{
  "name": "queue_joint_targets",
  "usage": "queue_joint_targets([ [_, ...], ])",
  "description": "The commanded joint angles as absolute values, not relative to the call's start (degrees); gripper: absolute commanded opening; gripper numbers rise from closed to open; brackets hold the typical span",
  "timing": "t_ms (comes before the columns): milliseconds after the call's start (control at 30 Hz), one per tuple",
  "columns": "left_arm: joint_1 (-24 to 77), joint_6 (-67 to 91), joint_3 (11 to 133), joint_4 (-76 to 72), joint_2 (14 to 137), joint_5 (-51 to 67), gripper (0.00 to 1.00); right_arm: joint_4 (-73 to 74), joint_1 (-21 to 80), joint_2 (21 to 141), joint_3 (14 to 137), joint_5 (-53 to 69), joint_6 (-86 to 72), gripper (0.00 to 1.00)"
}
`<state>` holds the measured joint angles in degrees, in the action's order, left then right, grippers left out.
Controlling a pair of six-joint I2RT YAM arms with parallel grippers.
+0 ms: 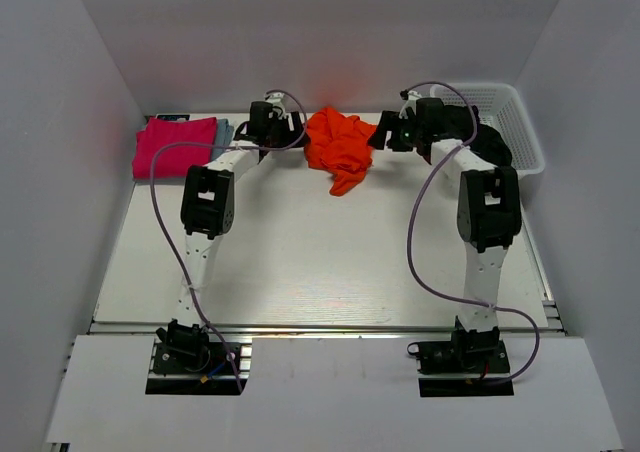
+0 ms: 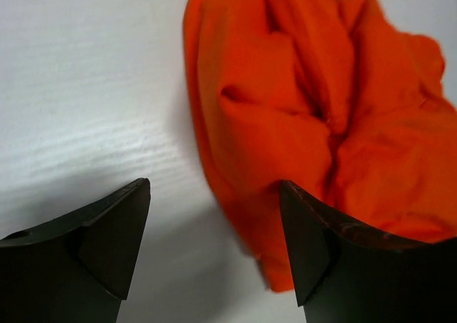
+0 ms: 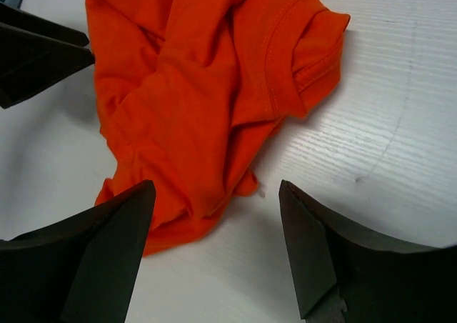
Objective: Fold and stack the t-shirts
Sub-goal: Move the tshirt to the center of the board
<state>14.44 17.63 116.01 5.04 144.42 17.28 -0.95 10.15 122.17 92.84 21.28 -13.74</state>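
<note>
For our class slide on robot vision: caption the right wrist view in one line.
Open right gripper hovers at the crumpled orange t-shirt on the white table.

Light even, diffuse, from above; white table (image 1: 300, 252) bright, no hard glare. Shadows soft, short, under arms (image 1: 205, 202). Faint reddish patch on table near edge, centre. Left wrist view: left gripper (image 2: 214, 187) close, dark, soft-focused; orange t-shirt (image 2: 300, 123) saturated, far right edge blurred. Right wrist view sharper, collar stitching crisp.
</note>
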Motion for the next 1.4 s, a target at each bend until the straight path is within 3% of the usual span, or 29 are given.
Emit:
queue_joint_targets([
  [0, 14.7, 19.9, 121.9, 0.8, 145.4, 21.5, 0.82, 1.8, 11.0, 126.4, 101.1, 22.9, -13.3, 0.75],
  [333, 14.7, 23.1, 121.5, -4.9, 148.5, 24.9, 0.77, 1.8, 12.7, 134.1, 107.8, 24.5, -14.8, 0.66],
  [500, 15.2, 25.0, 123.3, -6.8, 151.0, 26.0, 0.46, 0.8, 13.3, 134.5, 107.3, 26.2, -15.5, 0.48],
  [667, 15.2, 26.8, 123.3, -9.2, 152.9, 27.9, 0.26, 0.6, 13.6, 134.1, 106.6, 26.5, -15.7, 0.35],
  [700, 15.2, 26.8, 123.3, -9.2, 152.9, 27.9, 0.18, 0.6, 13.4, 134.0, 106.6, 26.5, -15.7, 0.3],
  [733, 15.2, 27.4, 123.3, -9.2, 152.9, 27.9, 0.0, 0.8, 13.5, 134.1, 106.6, 26.5, -15.7, 0.24],
  [767, 15.2, 27.4, 123.3, -9.8, 152.4, 29.1, 0.0, 0.8, 13.5, 133.9, 106.5, 26.6, -15.8, 0.19],
  [800, 15.2, 27.4, 121.8, -10.5, 151.9, 29.9, 0.0, 0.6, 13.4, 133.9, 106.3, 27.0, -15.9, 0.07],
  [833, 15.2, 27.4, 120.8, -12.2, 151.0, 30.8, 0.0, 0.8, 13.5, 133.9, 106.3, 27.1, -15.9, 0.0],
  [1367, 15.7, 26.4, 101.1, -19.2, 133.3, 36.7, 0.0, -11.9, 14.8, 116.5, 102.0, 31.7, -14.9, 0.0],
])
